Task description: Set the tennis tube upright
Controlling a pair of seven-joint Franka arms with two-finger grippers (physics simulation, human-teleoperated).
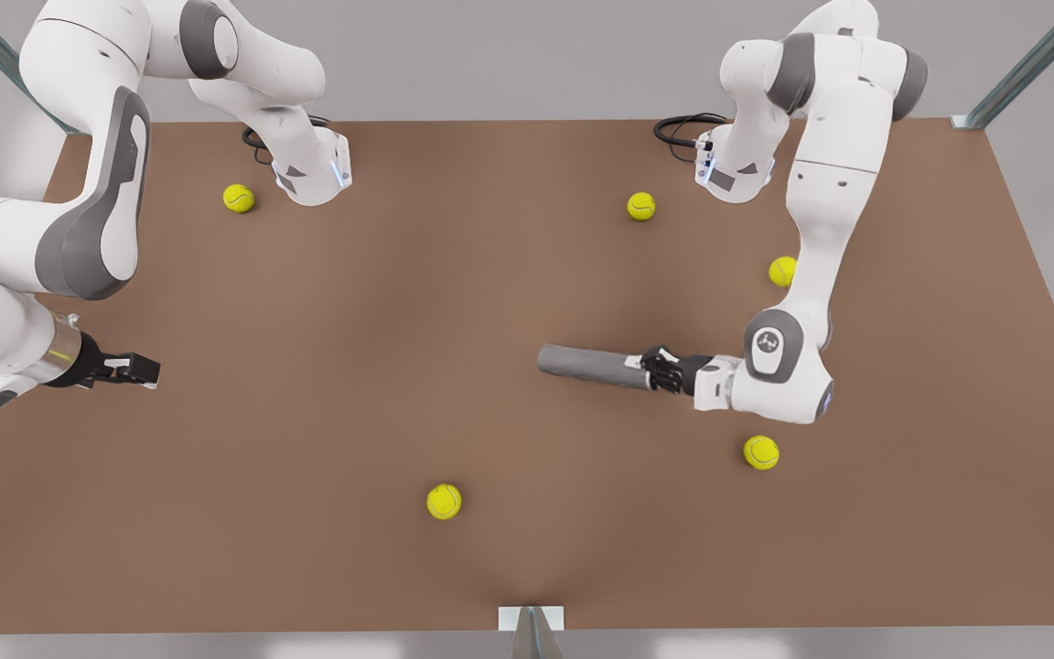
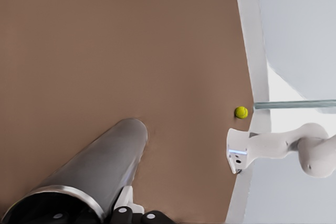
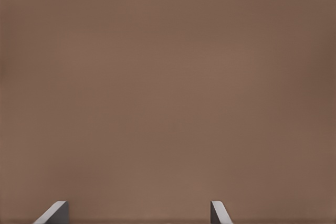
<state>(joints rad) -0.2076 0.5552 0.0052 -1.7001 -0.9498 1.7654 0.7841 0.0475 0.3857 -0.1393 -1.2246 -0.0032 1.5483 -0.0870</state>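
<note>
The tennis tube [image 1: 586, 364] is a dark-grey cylinder lying on its side on the brown table [image 1: 353, 412], right of centre in the front view. My left gripper [image 1: 661, 370] is shut on its end nearest the front view's right. The left wrist view looks along the tennis tube [image 2: 100, 171] from its pale-rimmed hollow end, with one finger [image 2: 124, 203] beside the rim. At the front view's left my right gripper [image 1: 145, 369] waits low over the table. Its fingertips [image 3: 55, 211] stand wide apart in the right wrist view, with bare table between them.
Several yellow tennis balls lie scattered: one [image 1: 761, 452] close by the left arm's wrist, one [image 1: 782, 271] behind its forearm, one [image 1: 444, 501] near the front edge, two [image 1: 641, 206] [image 1: 238, 198] near the arm bases. The left wrist view shows a ball [image 2: 241, 112] by the table edge.
</note>
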